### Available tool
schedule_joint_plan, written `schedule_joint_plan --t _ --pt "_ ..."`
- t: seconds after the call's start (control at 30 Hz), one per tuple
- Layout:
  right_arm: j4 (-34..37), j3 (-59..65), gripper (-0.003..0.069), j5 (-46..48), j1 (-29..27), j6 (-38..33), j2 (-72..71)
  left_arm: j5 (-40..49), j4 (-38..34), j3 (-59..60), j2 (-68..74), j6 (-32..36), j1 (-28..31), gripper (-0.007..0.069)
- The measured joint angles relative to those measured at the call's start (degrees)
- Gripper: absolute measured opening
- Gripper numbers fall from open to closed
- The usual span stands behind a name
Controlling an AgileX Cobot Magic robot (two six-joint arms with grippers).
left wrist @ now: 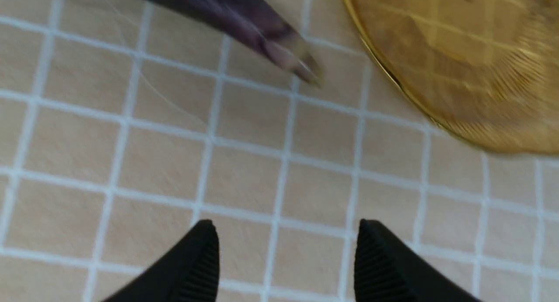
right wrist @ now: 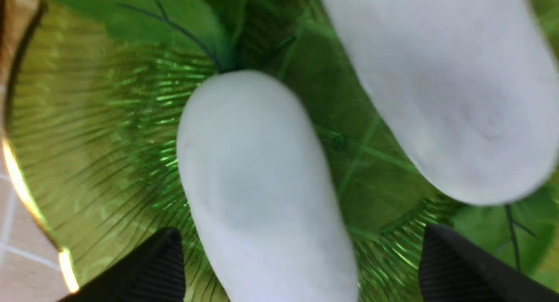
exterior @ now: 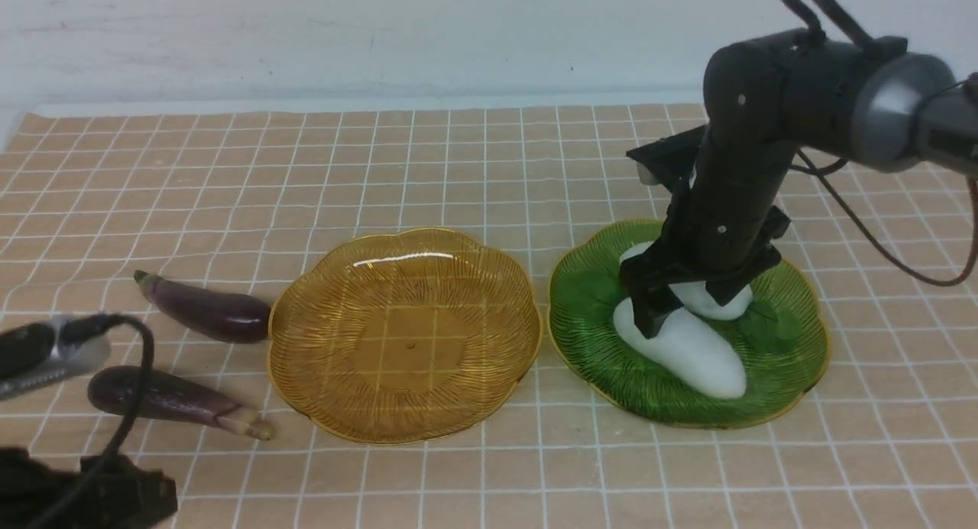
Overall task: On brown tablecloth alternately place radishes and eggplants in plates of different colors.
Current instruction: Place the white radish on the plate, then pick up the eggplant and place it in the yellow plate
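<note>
Two white radishes lie in the green plate (exterior: 581, 361) at the right: a near one (exterior: 691, 349) and a far one (exterior: 718, 300), partly hidden by the arm. My right gripper (exterior: 684, 313) hangs over them, open. In the right wrist view the near radish (right wrist: 257, 184) lies between the spread fingers of my right gripper (right wrist: 301, 234) without touching them, with the far radish (right wrist: 445, 97) beside it. The amber plate (exterior: 405, 334) holds nothing. Two purple eggplants (exterior: 206, 309) (exterior: 168, 399) lie on the brown tablecloth (exterior: 474, 162) to its left. My left gripper (left wrist: 286, 225) is open and empty over bare cloth, short of the near eggplant's stem end (left wrist: 236, 18).
The left arm and its cable (exterior: 92, 483) fill the front left corner. The amber plate's rim (left wrist: 471, 66) shows in the left wrist view. The green plate's ribbed floor (right wrist: 65, 162) and the radishes' green leaves (right wrist: 144, 18) fill the right wrist view. A white wall stands behind the cloth.
</note>
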Motion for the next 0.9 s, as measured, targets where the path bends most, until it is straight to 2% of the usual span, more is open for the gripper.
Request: schedule_joint_plan --t 0.17,0.37,0.73,0.9 --pt "0.5 0.0 0.0689 0.0 0.0 1.7 -3.0 -3.5 6.1 -4.7 8.6 -7.6 0.0 0.0388" --pt "5.3 0.0 0.0676 0.1 0.0 2.9 -8.6 -8.9 12.4 -8.1 19.7 -19.3 0.4 0.0388" --pt "7.7 0.0 0.0613 0.5 0.0 1.6 -11.7 -17.4 13.9 -11.7 36.8 -38.8 4.3 0.0388" --pt "7.7 0.0 0.0594 0.5 0.0 1.1 -11.7 -22.9 12.4 -13.0 41.3 -41.1 4.3 0.0388"
